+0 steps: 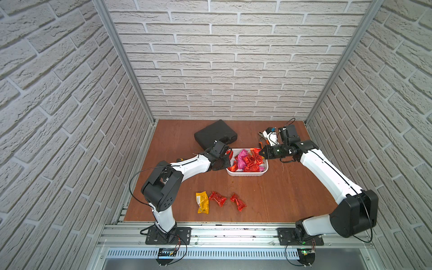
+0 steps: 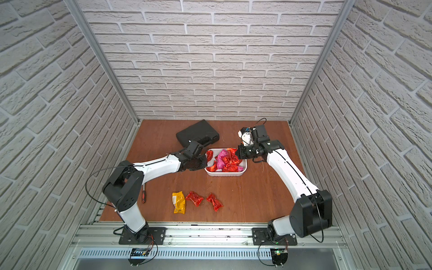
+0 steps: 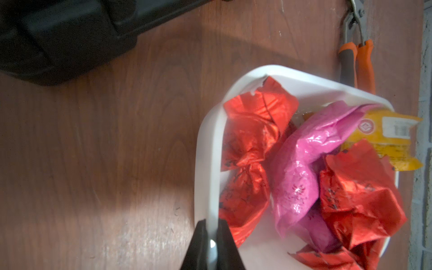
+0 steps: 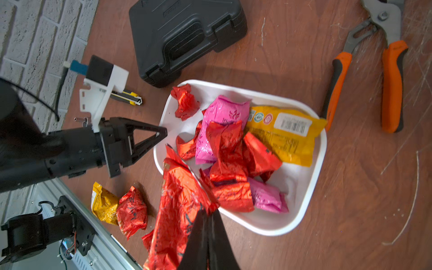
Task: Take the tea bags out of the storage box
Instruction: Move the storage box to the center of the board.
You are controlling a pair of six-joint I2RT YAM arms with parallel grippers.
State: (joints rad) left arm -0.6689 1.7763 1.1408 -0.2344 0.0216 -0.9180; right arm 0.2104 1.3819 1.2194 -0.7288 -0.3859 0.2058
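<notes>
1. Left jaws: closed on the rim of the white rectangular plastic storage box [image 3: 207,149]. One finger [image 3: 198,245] sits outside the wall, the other inside.
2. Right jaws: clamped on one crinkled red foil tea bag [image 4: 180,210]. In a top view this packet [image 1: 256,152] is at the right-hand end of the box.
3. The storage box [image 1: 245,174] stands at the centre of the brown wooden bench [image 1: 280,194] in both top views.
4. Box contents: a loose heap of foil tea bags [image 1: 247,161], mostly red, with two pink and one yellow [image 4: 287,133].
5. Three more packets lie on the bench, well apart from the box, in a row at the lower centre of the frame:
   - one yellow packet [image 1: 202,202]
   - two red packets [image 1: 217,198] [image 1: 238,202]
6. A black moulded hard case [image 1: 215,135] lies just up and left of the box.
7. Orange-handled pliers [image 4: 392,81] lie beside the box.
</notes>
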